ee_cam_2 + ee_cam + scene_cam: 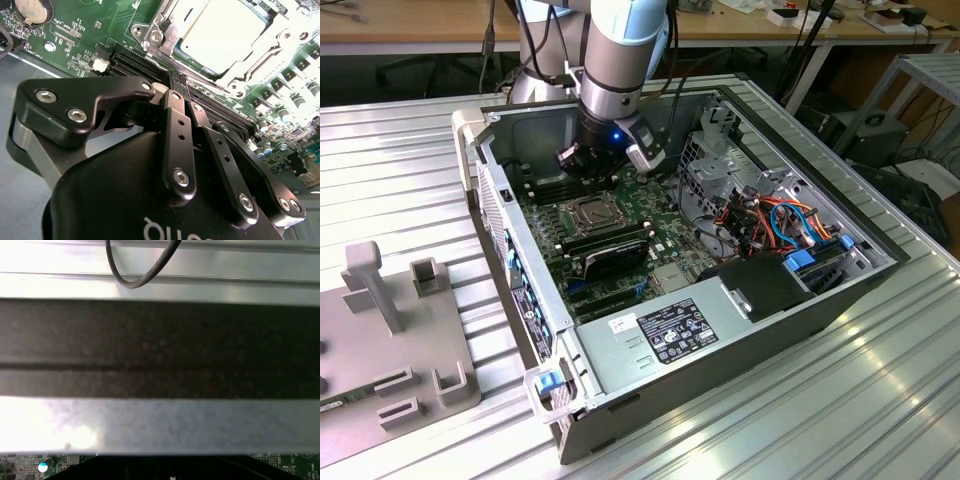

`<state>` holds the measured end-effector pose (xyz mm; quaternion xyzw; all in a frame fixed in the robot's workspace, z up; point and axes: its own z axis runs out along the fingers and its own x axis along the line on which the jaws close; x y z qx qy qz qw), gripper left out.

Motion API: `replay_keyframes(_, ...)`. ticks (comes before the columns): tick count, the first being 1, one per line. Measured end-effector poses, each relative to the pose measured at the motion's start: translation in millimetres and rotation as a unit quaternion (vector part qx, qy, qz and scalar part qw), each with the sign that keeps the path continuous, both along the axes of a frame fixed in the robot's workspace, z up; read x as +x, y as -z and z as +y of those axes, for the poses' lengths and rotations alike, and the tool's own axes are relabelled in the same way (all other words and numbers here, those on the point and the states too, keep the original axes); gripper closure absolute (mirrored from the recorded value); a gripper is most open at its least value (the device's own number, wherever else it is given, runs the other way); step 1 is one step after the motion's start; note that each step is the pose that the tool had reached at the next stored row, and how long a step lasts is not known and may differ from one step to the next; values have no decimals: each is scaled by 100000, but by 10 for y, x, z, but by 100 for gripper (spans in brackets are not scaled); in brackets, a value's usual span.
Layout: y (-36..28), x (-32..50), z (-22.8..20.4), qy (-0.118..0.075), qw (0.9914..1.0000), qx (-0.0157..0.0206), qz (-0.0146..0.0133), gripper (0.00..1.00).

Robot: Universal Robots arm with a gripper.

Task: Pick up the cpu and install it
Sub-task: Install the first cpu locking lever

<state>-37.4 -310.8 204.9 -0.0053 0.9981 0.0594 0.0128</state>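
1. In the exterior view, my gripper hangs inside the open grey metal computer case, low over the green motherboard. The cpu, a small flat square chip with a dull silver-grey top, lies in its dark socket just below my fingers and slightly toward the case's front edge. The case rests on the ribbed aluminium counter.

2. In the second wrist view, my black fingers are drawn together, tips touching, with nothing between them. The cpu sits straight ahead of the tips, seated flat under the silver metal frame, with the black memory slots between it and me. Being square, it has no long axis to line up with.

3. In the first wrist view, I see a dark band of case wall with a black cable looping beyond it.
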Motion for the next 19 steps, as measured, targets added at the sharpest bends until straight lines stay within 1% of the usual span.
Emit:
replay_keyframes(11, 42, 0, 0, -1, 100000, -13, 12, 89)
replay_keyframes(17, 38, 0, 0, -1, 100000, 5, -1, 89)
replay_keyframes(19, 30, 2, 3, 1, 100000, 101, -35, 89)
